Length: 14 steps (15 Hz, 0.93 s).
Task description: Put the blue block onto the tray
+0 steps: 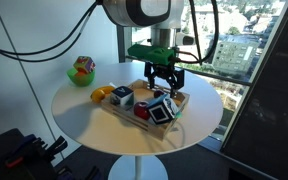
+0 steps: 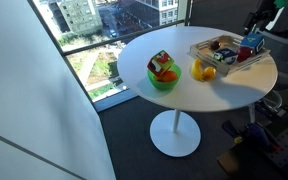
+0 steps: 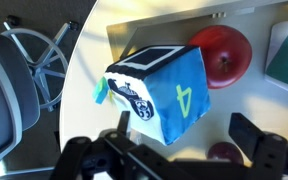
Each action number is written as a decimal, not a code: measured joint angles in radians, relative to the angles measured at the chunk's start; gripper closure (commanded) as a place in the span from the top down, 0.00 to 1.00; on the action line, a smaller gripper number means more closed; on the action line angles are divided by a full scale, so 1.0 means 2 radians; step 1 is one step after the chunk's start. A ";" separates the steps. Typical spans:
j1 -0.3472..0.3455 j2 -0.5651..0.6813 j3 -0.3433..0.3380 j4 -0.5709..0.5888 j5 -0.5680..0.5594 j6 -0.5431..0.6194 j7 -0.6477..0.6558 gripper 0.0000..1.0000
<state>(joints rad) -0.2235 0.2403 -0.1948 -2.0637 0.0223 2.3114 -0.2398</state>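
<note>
The blue block (image 3: 162,92), with a yellow-green "4" on a blue side and a black-and-white patterned face, rests on the light wooden tray (image 3: 144,30) next to a red fruit (image 3: 224,55). My gripper (image 3: 189,138) is open just above it. Its dark fingers stand apart on either side, and the right finger is clear of the block. In both exterior views the gripper (image 1: 164,78) (image 2: 267,22) hovers over the tray (image 1: 185,100) (image 2: 200,52), with the block (image 1: 162,111) (image 2: 250,44) below it.
The tray also holds a white cube (image 1: 122,96) and other small toys. Yellow fruit (image 1: 102,95) (image 2: 204,70) lies beside the tray. A green bowl (image 1: 81,72) (image 2: 164,78) with toys stands on the round white table (image 1: 84,120), with windows behind it.
</note>
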 measured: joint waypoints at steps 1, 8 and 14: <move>0.000 -0.002 0.001 0.000 0.005 -0.003 0.000 1.00; 0.000 -0.023 0.004 -0.006 0.007 -0.051 0.001 1.00; 0.008 -0.064 0.006 -0.022 0.006 -0.107 0.008 1.00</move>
<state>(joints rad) -0.2080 0.1121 -0.1821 -2.1078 0.0345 2.0967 -0.2239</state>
